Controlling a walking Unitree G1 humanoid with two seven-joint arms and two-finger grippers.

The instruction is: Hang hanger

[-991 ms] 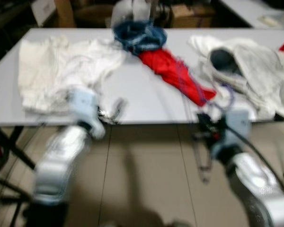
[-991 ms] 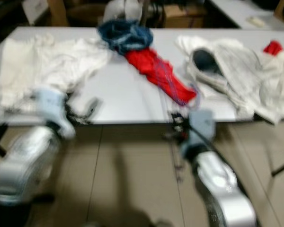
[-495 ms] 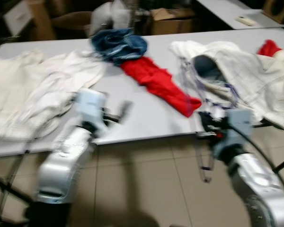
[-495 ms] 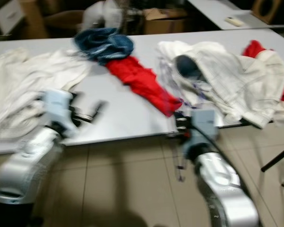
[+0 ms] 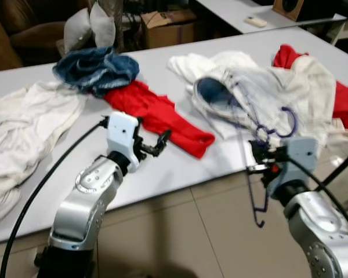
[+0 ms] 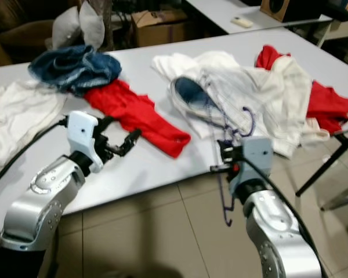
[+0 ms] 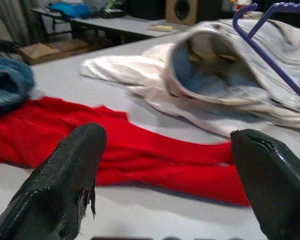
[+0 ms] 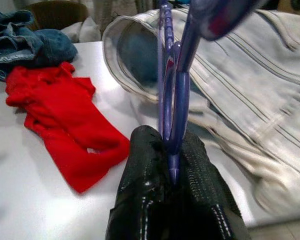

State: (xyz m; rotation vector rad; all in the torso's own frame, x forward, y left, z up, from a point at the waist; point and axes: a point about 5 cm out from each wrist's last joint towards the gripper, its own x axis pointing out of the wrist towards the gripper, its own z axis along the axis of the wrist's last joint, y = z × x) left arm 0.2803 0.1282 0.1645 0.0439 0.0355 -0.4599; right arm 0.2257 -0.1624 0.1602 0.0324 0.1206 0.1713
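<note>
Along the near edge of the grey worktop [image 5: 162,174], at about 4 o'clock in the head views: right tool [image 5: 256,161], fingers pinched tight on a purple wire hanger [image 5: 261,139]. Hanger upright in that grip, hook [image 5: 288,120] curling above the tool against the pale striped garment [image 5: 261,92], lower part dangling below the worktop edge over the tiled floor [image 5: 180,231]. Seen along the right wrist: two black fingers [image 8: 145,190] pressed together around the hanger's purple wires [image 8: 172,90], no gap between them.

Toward 9 o'clock, over the worktop: left tool [image 5: 160,143], fingers spread wide apart, holding nothing. Pointing toward 3 o'clock at the red cloth [image 5: 156,113], near its lower end, apart from it. Along the left wrist view: both black fingertips [image 7: 70,170] well separated, with red cloth [image 7: 115,150] lying flat between and beyond them, and past it the pale garment [image 7: 215,75] with its blue-lined opening facing the camera.

At 11 o'clock on the worktop: crumpled blue denim piece [image 5: 95,68], touching the upper end of the red cloth. At 9 o'clock, spreading to the worktop's left edge: white clothing [image 5: 23,133]. At 2 o'clock, partly under a cream garment [image 5: 310,87]: another red piece [image 5: 345,101]. Beyond, at 12 to 1 o'clock: cardboard box [image 5: 165,26] and a second worktop [image 5: 232,11] with a small pale object on it, too small to identify. Black cable [image 5: 52,174] running from the left wrist down toward 7 o'clock.
</note>
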